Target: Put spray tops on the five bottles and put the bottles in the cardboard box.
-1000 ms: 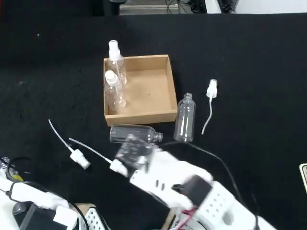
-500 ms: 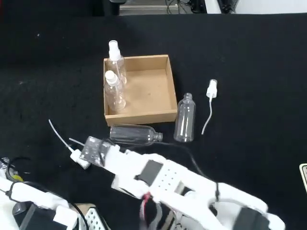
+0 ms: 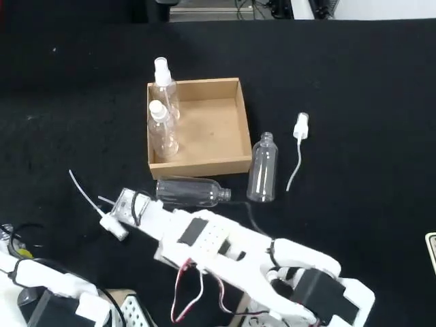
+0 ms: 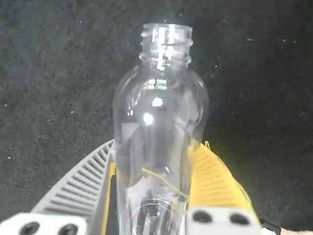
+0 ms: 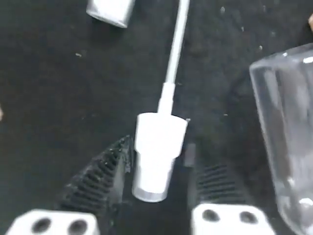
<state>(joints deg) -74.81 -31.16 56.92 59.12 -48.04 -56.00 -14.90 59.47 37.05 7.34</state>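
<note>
On the left, the left tool is pressed onto an open bottle and pinches its lower half, with the neck free. Next come 2 loose spray tops on the black tabletop. One is the far-left top. The other is the near top, which sits between the spread jaws of the right tool, and they do not look like they squeeze it yet. To do this step well, I think the right tool should close on the fat white head, not on the thin tube. It should squeeze softly so the top does not pop out. Then it should lift slowly, because the long tube can drag and swing. It should keep off the lying bottle just beside it, which could roll. Farther right, the cardboard box has 2 capped bottles standing along its left wall. Another lying bottle with no top waits just outside the box, and a 3rd loose top lies near it. Since 1 second ago, the right arm has swung left, from just below the lying bottle to the 2 loose tops. In the last 0.5 seconds it barely shifted. The bottles, box and tops have stayed put.
</note>
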